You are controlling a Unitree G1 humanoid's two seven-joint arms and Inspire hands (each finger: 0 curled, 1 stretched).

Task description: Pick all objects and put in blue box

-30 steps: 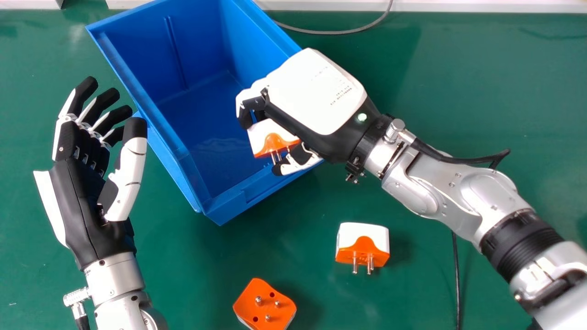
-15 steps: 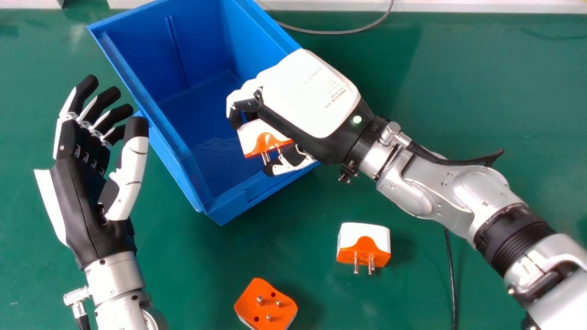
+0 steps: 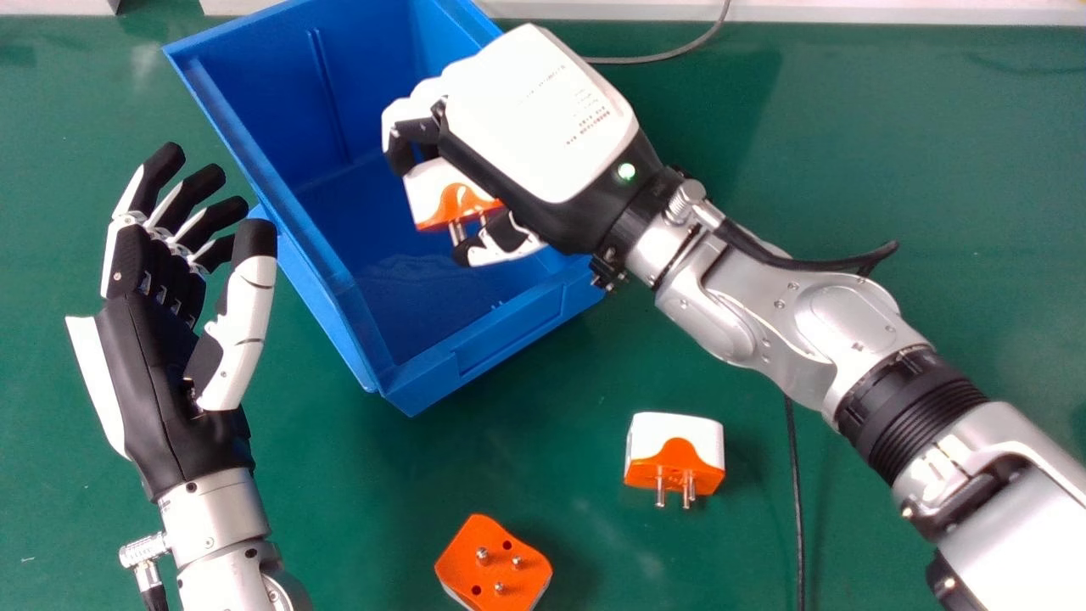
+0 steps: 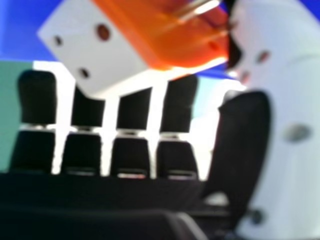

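Observation:
In the head view my right hand [image 3: 543,119] is over the blue box [image 3: 475,339], its fingers and thumb curled round a white and orange plug adapter [image 3: 450,199] with metal pins. The right hand view shows this adapter [image 4: 100,55] between the fingers and the thumb of my right hand [image 4: 250,145]. A second adapter [image 3: 674,450] lies on the green table right of the box, pins toward the near edge. Nearer, a third adapter [image 3: 492,564] has its pins facing up. My left hand [image 3: 161,373] stays open, palm up, left of the box.
The green table [image 3: 848,153] spreads around the box. A grey cable [image 3: 662,58] curves behind the box near the white far edge. Another dark cable [image 3: 795,501] runs down beside the second adapter, partly under my right forearm.
My right hand has moved left and toward the far side, carrying the adapter farther over the box interior. My left hand and the two adapters on the table are practically where they were.

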